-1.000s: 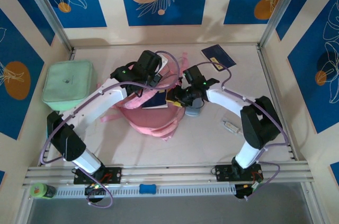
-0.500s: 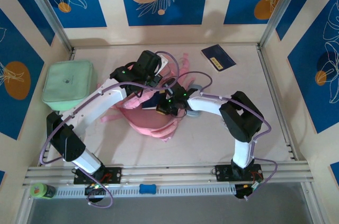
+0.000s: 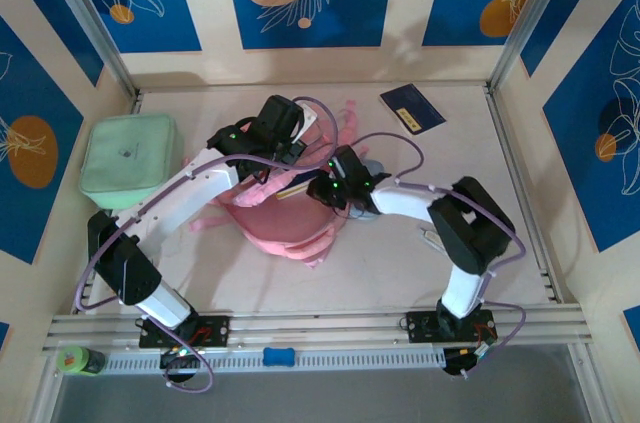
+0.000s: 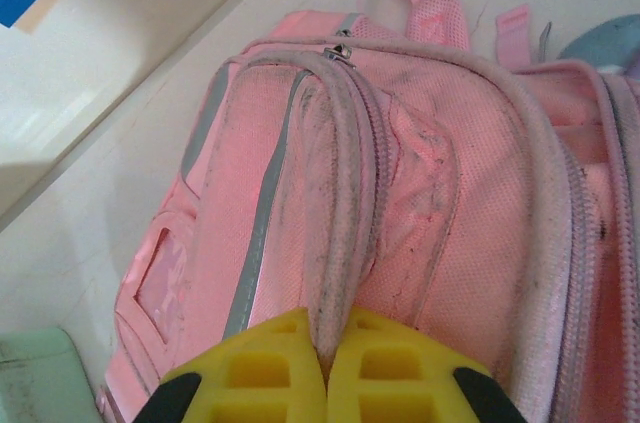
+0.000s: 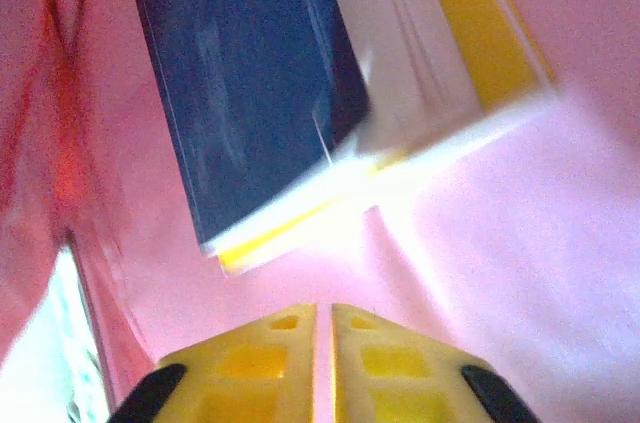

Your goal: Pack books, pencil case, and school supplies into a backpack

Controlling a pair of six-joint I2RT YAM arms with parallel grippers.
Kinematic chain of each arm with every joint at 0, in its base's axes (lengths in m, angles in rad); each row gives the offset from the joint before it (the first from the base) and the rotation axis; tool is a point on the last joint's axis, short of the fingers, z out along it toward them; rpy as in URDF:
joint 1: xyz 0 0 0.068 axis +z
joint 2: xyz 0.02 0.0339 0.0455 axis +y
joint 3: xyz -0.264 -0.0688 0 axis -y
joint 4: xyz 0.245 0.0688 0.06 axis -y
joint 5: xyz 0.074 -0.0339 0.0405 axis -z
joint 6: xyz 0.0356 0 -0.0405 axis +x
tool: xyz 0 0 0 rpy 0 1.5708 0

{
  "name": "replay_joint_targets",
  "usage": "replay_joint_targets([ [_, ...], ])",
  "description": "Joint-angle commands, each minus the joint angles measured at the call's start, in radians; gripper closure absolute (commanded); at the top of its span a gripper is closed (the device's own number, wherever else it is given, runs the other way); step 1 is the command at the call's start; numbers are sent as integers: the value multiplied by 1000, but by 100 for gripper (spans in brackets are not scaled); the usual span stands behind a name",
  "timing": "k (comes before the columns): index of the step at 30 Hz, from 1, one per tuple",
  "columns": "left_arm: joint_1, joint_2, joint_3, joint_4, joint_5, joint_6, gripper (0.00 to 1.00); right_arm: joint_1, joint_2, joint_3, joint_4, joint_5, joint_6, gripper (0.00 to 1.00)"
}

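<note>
The right gripper (image 5: 323,328), jaws nearly together and empty, sits inside the backpack (image 4: 440,203) just behind the book (image 5: 250,93), so it is best to nudge the book's near edge deeper with closed tips. The left gripper (image 4: 325,348) pinches the backpack's rim and should hold the mouth wide.

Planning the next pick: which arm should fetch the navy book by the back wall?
Right. The left end effector is clamped on the backpack rim; the right end effector holds nothing, and the navy book lies to the right.
</note>
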Motion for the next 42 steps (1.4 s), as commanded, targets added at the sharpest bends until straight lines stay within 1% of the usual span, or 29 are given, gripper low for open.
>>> replay_joint_targets([
  [1,7,-63,-1,77,13,-39,100,12,-179,-37,-106,51,-71,80],
  [3,8,-73,-22,67,30,-65,100,-13,-260,-61,-191,61,-79,75],
  [6,7,-86,-87,84,59,-112,100,-81,-376,-83,-344,95,-93,69],
  [8,6,-83,-136,98,99,-134,100,-149,-443,-95,-420,105,-123,61],
  [9,6,-76,-151,98,105,-162,100,-194,-465,-100,-444,90,-144,52],
  [10,5,-67,-166,103,117,-184,100,-250,-468,-93,-469,56,-175,46],
  [11,5,-58,-178,109,136,-196,100,-296,-461,-76,-506,39,-195,45],
  [12,5,-44,-186,115,161,-210,96,-344,-445,-50,-553,37,-220,43],
  [15,6,-4,-188,122,226,-263,92,-432,-371,34,-612,63,-339,35],
  [16,6,7,-182,122,261,-280,85,-453,-334,70,-627,81,-376,33],
  [17,6,12,-175,122,287,-296,76,-470,-295,106,-641,94,-419,32],
  [19,6,9,-171,133,327,-331,66,-498,-202,193,-675,148,-486,31],
  [20,5,2,-174,139,334,-349,60,-513,-169,220,-667,145,-522,31],
  [22,6,-16,-182,143,344,-379,52,-541,-108,260,-618,108,-614,31],
  [24,5,-40,-201,155,332,-424,47,-555,-44,324,-617,151,-670,30],
  [26,7,-58,-216,184,352,-465,45,-566,28,383,-593,154,-748,30],
  [28,6,-62,-218,206,373,-506,43,-568,123,470,-602,157,-861,31],
  [32,6,-71,-243,247,389,-560,42,-565,302,669,-686,287,-1016,32],
  [34,8,-85,-278,284,391,-590,41,-566,371,746,-705,322,-1112,33],
  [38,7,-102,-308,316,371,-624,40,-583,476,862,-712,387,-1246,36],
  [42,8,-122,-327,337,347,-630,39,-582,541,944,-726,390,-1363,38],
])
